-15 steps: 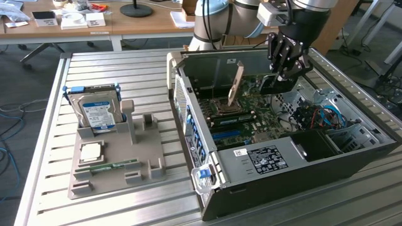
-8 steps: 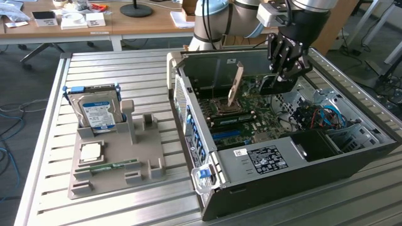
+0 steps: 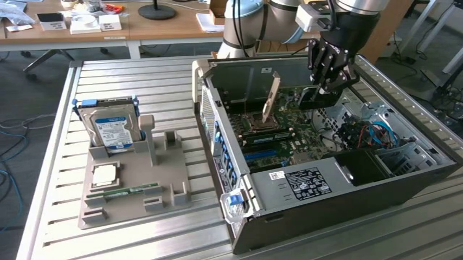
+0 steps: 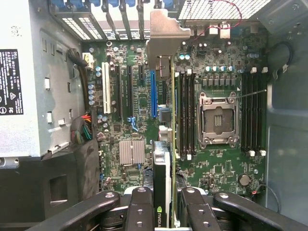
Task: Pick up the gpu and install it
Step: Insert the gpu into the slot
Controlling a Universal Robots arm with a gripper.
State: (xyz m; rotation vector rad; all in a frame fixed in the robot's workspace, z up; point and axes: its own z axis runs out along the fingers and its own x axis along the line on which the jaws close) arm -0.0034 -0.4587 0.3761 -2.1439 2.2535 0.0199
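Gripper (image 3: 327, 86) (image 4: 162, 208) is clenched on the graphics card (image 3: 313, 100) (image 4: 161, 163), fingers pressing both flat faces at one end. Card stands on edge inside the open computer case (image 3: 405, 187), over the motherboard (image 4: 139, 103), its metal bracket (image 4: 163, 36) pointing toward the slotted rear wall. From the wrist view it lines up just beside the blue slot (image 4: 153, 94). Whether it is seated cannot be told. Hard drive (image 3: 110, 129) stands in the grey holder (image 3: 134, 203), well apart, at the exterior view's left.
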